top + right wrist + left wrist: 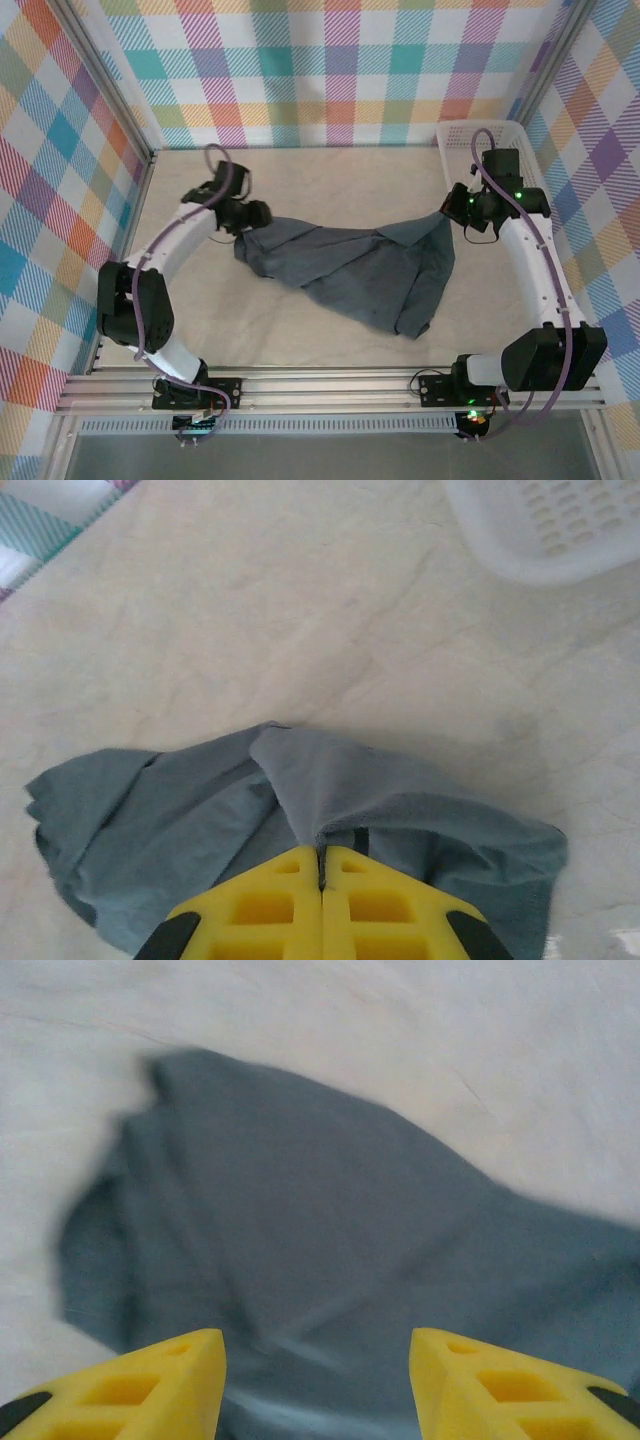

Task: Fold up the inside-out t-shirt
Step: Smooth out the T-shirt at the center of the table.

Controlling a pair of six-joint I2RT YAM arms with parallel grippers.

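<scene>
The white-and-black left arm (185,235) arched from its base at 7 o'clock up toward 10 o'clock. Its yellow-fingered left pincer (318,1360) pointed to 3 o'clock, jaws apart and gripping nothing. The matching right arm (535,260) rose from 5 o'clock toward 2 o'clock. The right pincer (322,865) faced 9 o'clock, fingers pressed together on a fold of the slate blue-grey cloth t-shirt (400,820).

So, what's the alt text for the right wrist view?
The right gripper, yellow and shut, pinches a fold of the slate blue-grey t-shirt, which lies bunched over the pale tabletop. A white mesh basket shows its corner at top right.
</scene>
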